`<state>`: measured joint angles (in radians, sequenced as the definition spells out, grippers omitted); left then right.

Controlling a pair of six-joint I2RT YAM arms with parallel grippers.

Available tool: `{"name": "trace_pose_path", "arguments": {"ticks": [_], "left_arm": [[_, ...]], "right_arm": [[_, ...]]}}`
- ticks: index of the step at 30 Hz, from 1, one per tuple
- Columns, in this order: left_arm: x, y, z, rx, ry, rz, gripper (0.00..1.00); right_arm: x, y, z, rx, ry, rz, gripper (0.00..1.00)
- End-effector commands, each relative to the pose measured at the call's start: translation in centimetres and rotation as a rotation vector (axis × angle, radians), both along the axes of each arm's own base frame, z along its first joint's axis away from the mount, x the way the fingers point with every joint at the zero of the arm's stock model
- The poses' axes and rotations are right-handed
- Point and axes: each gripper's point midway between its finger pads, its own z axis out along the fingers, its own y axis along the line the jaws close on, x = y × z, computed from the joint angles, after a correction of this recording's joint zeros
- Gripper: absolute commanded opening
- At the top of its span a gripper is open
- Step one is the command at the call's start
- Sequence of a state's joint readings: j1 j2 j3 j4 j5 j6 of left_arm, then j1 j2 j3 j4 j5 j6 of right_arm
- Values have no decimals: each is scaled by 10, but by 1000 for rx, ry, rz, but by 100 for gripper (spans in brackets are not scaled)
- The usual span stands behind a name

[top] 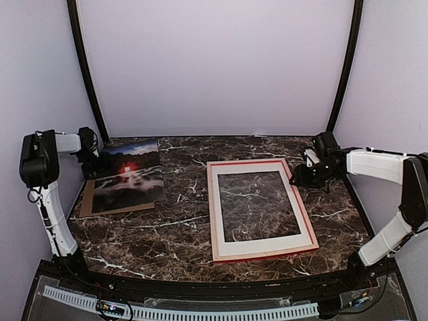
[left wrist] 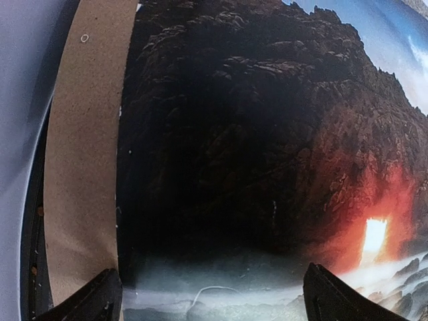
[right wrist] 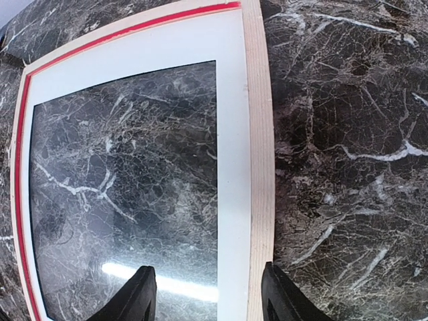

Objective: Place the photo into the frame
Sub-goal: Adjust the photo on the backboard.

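The photo (top: 127, 175), a dark landscape print with a red glow, lies on a brown backing board (top: 87, 200) at the table's left. My left gripper (top: 93, 160) hovers open over the print's left edge. In the left wrist view its fingers stand wide apart, with the photo (left wrist: 254, 134) and the board (left wrist: 83, 167) below the left gripper (left wrist: 214, 301). The frame (top: 264, 256), red with pale wood edges, lies flat right of centre. My right gripper (top: 299, 175) is at its upper right edge. In the right wrist view the right gripper (right wrist: 210, 297) stands open, straddling the frame's wood rail (right wrist: 259, 134).
A white mat (top: 257, 246) lies inside the frame, with the marble tabletop (top: 180, 234) showing through its opening. A glare streak in the right wrist view suggests a clear sheet (right wrist: 134, 200) under the mat. Pale walls and two dark poles close off the back.
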<state>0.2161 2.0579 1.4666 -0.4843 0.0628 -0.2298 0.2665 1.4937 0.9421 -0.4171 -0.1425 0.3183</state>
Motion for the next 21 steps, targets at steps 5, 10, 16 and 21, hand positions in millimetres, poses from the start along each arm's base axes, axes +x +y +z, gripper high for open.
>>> {"name": "trace_pose_path", "arguments": {"ticks": [5,10,16,21], "left_arm": [[-55,-54,-44,-102,140,-12,92],[-91,-85,-58,-42,192,-64,90],[-127,-107,-54,43,201,-118,85],[-133,-122,-33,17,144,-144,84]], "right_arm": [[-2,14,6,36,-27,44,54],[-5,20,10,39,-36,62,54],[-7,38,20,38,-56,99,53],[-6,80,44,75,-117,182,53]]}}
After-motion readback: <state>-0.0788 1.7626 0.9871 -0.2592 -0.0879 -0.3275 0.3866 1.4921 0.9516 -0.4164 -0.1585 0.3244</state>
